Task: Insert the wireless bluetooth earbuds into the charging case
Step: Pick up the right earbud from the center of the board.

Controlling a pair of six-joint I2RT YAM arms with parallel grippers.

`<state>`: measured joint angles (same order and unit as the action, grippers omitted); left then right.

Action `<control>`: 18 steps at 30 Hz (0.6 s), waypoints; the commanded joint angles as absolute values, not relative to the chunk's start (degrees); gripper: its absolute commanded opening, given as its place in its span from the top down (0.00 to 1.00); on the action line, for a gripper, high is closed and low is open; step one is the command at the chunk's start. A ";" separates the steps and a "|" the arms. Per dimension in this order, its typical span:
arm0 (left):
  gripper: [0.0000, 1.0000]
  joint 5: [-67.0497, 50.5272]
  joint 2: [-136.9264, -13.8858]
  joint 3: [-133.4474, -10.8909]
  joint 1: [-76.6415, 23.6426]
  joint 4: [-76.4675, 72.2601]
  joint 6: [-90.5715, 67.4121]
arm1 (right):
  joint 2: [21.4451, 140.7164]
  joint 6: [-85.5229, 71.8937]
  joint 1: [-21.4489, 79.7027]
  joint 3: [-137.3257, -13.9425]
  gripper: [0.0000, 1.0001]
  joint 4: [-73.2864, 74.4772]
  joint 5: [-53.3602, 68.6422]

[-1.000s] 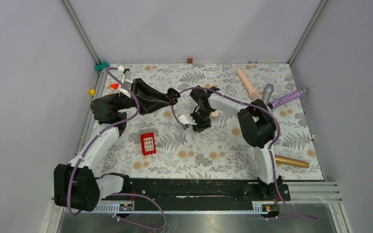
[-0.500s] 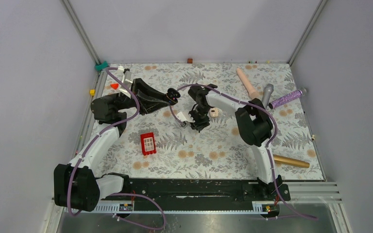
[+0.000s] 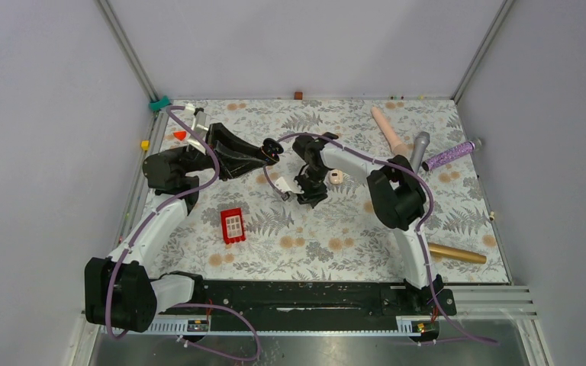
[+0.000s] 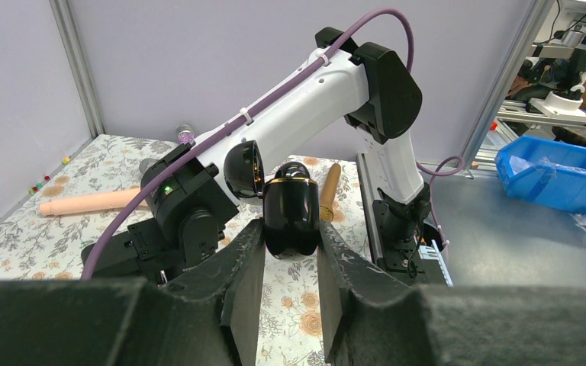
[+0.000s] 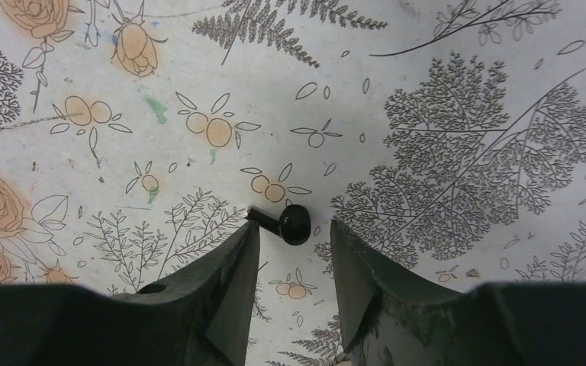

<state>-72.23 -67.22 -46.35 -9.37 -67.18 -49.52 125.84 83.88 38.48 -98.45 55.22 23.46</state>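
Floral-print table (image 3: 313, 244), grey walls around. Left arm (image 3: 152, 227) rises from its base at 7 o'clock, folds at 10 o'clock and aims its wrist toward 3 o'clock, held off the surface. I read the left jaws as clamped on the charging case (image 4: 291, 213), glossy black, lid hinged open. Right arm (image 3: 397, 200) folds at 3 o'clock and reaches toward 9 o'clock, wrist pitched down. Right jaws stand narrowly parted and empty, low over the table. One earbud (image 5: 293, 223) lies on the table between their tips, untouched, stem toward 9 o'clock.

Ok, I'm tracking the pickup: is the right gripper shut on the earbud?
No, in the right wrist view the right gripper has its jaws open, and the earbud lies on the mat between the fingertips.
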 commanded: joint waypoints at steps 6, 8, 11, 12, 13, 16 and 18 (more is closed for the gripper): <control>1.00 -71.45 -66.75 -46.49 -9.01 -69.78 -48.43 | 128.81 80.72 39.50 -103.27 0.58 58.07 21.32; 1.00 -71.50 -66.82 -46.49 -9.00 -69.79 -48.35 | 129.29 80.22 39.41 -103.76 0.57 58.29 20.60; 1.00 -71.46 -66.81 -46.51 -9.05 -69.79 -48.34 | 130.08 80.04 39.48 -105.21 0.56 60.16 20.09; 1.00 -71.46 -66.89 -46.50 -8.99 -69.79 -48.34 | 130.28 79.80 39.48 -105.67 0.56 60.78 19.98; 1.00 -71.50 -66.90 -46.49 -8.97 -69.79 -48.34 | 130.48 79.69 39.50 -106.11 0.56 61.15 19.87; 1.00 -71.42 -66.94 -46.51 -9.03 -69.78 -48.30 | 131.18 79.22 39.55 -107.29 0.59 62.33 19.38; 1.00 -71.46 -66.92 -46.49 -9.04 -69.79 -48.19 | 131.94 78.39 39.51 -108.51 0.61 63.44 19.03</control>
<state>-72.23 -67.22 -46.35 -9.37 -67.18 -49.32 130.21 79.92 39.00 -105.27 59.40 20.73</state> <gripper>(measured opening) 0.282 0.407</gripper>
